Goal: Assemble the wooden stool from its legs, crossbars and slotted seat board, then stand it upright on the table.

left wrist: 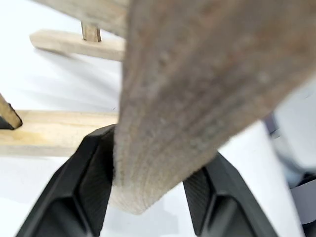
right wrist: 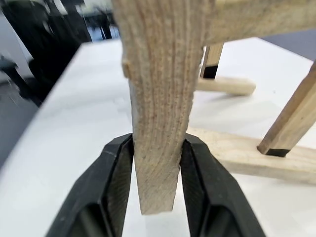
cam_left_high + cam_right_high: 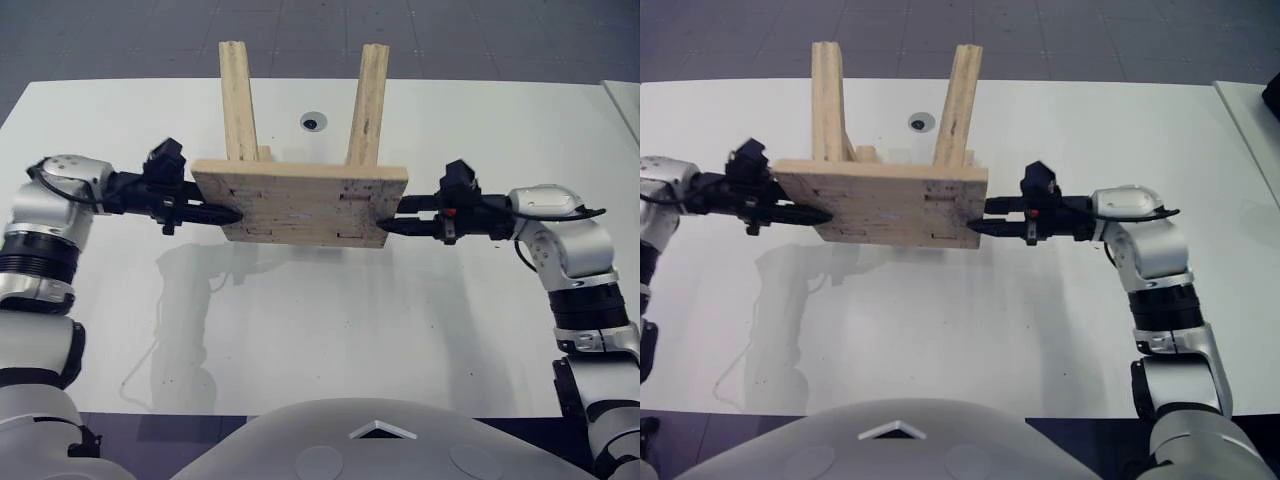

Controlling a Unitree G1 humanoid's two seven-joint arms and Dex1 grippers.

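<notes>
The wooden stool is held above the white table (image 3: 300, 330), its slotted seat board (image 3: 300, 203) facing me and its legs (image 3: 238, 100) pointing away, far ends resting toward the table's back. My left gripper (image 3: 222, 214) is shut on the seat board's left edge (image 1: 163, 148). My right gripper (image 3: 395, 226) is shut on the board's right edge (image 2: 158, 148). In the wrist views the black fingers (image 2: 116, 177) press both faces of the board, with legs and a crossbar (image 1: 74, 44) beyond.
A small round hole (image 3: 313, 122) sits in the table between the two legs. A second white surface (image 3: 625, 100) lies at the far right. Dark floor lies beyond the table's back edge.
</notes>
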